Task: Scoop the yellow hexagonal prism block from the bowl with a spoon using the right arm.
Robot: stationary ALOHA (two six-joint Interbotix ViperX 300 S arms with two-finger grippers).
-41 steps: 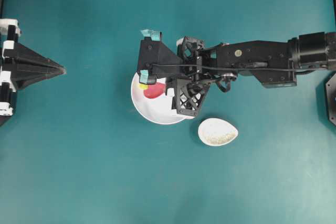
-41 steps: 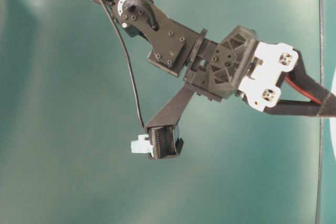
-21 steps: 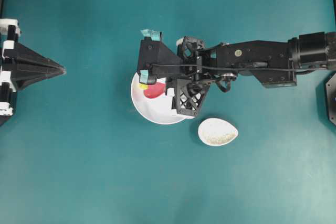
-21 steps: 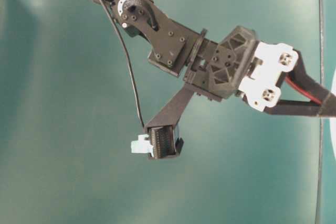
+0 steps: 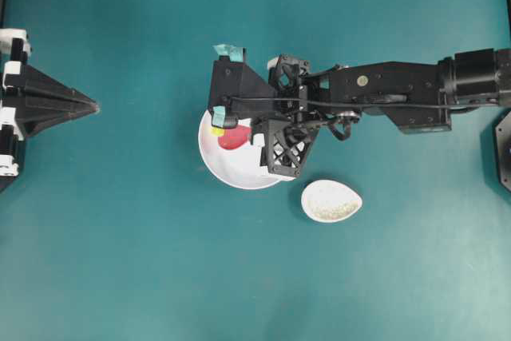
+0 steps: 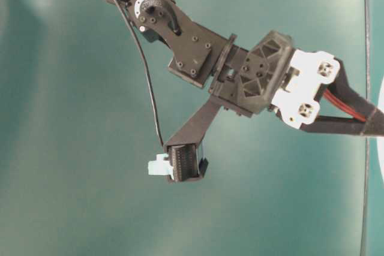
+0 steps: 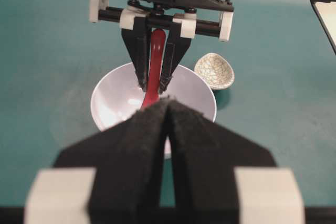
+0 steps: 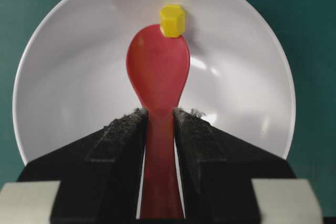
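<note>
Bowl (image 8: 68, 77) sits on surface (image 5: 120, 261); we see right gripper (image 8: 159, 124) pinching spoon (image 8: 157, 72), yellow hexagonal prism block (image 8: 172, 20) touching its tip. Risk: pushing forward slides block up the wall instead of onto the spoon.

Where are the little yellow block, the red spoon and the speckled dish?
yellow block (image 8: 172, 20), right wrist view, its top face.
red spoon (image 8: 157, 66), right wrist view, middle of its head.
speckled dish (image 5: 331, 201), overhead view, its inside.
</note>
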